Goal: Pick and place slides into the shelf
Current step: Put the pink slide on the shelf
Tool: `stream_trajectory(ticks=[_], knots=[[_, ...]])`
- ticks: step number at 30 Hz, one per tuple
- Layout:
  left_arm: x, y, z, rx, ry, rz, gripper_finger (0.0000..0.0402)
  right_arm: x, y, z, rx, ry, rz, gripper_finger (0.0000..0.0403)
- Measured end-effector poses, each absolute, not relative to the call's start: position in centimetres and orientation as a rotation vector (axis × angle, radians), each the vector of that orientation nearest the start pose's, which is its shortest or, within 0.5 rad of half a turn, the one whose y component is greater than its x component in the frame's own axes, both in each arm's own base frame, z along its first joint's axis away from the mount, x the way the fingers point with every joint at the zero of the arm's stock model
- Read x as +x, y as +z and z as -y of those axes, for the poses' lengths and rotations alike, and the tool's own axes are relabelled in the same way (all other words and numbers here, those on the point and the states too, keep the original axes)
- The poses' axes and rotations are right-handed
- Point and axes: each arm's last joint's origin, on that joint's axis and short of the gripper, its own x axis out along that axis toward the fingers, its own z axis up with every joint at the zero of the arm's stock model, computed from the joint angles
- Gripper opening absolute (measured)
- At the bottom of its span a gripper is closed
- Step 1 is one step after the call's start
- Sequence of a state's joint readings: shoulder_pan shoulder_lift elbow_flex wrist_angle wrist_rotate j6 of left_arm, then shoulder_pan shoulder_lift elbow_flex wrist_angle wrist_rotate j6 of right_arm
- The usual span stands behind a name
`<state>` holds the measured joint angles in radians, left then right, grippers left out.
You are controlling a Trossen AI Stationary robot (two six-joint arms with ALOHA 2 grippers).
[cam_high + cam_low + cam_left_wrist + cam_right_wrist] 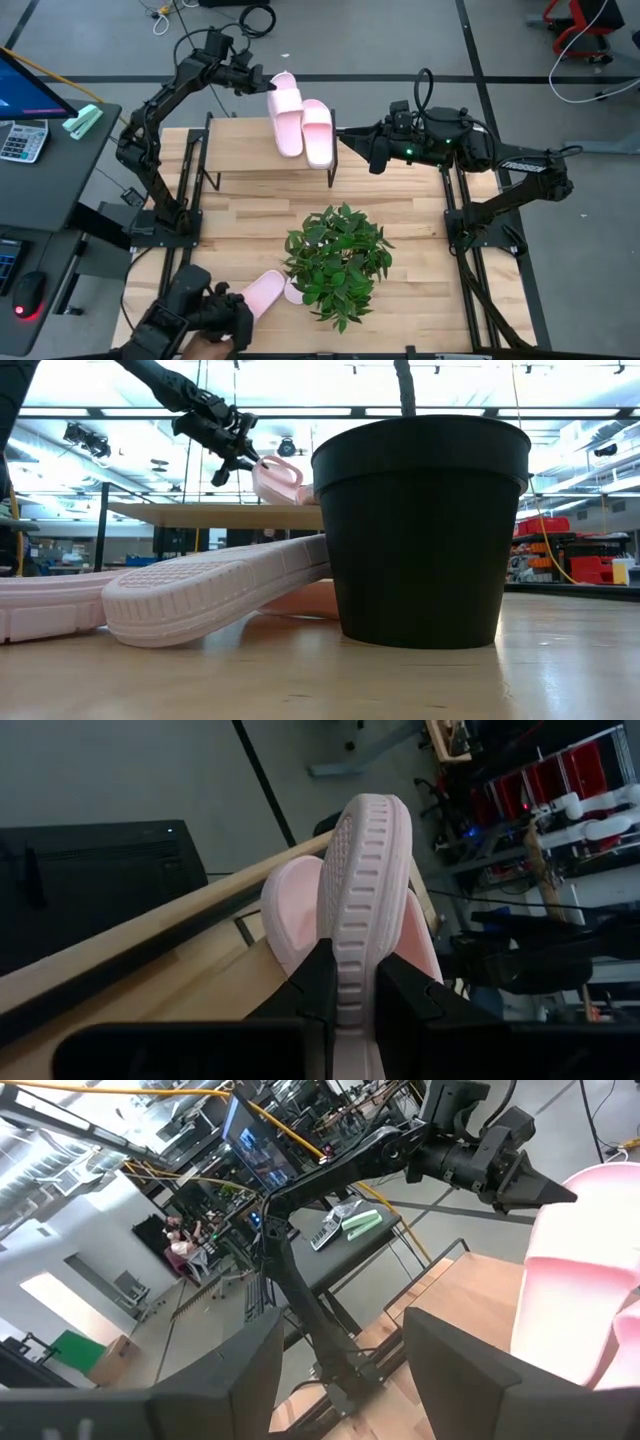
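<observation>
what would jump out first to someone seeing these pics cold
Most striking is the left gripper at the shelf's far edge, shut on the rim of a pale pink slide that lies beside a second slide on the board. Next comes the leafy potted plant in the middle of the table, with two more slides beside it. The right gripper hovers open beside the shelved pair.

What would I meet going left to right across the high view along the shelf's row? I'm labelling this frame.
Left gripper shut on a pale pink foam slide sandal → second pale pink slide lying on the light-wood shelf board → right gripper, fingers open, beside it.
</observation>
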<state>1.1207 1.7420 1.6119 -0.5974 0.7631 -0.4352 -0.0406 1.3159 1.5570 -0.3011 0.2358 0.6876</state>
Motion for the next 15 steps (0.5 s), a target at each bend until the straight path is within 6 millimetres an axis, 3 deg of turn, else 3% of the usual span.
stream_trajectory(ticks=[7, 15], knots=[[19.6, 33.2, -33.0, -1.008, 0.425, -0.374, 0.0046, 27.2, 46.6, 1.9, 0.67, -0.325, 0.002, 0.0213], [20.5, 31.8, -32.6, -1.032, 0.444, -0.458, 0.0046, 27.1, 46.5, 1.9, 0.669, -0.332, -0.005, 0.0213]])
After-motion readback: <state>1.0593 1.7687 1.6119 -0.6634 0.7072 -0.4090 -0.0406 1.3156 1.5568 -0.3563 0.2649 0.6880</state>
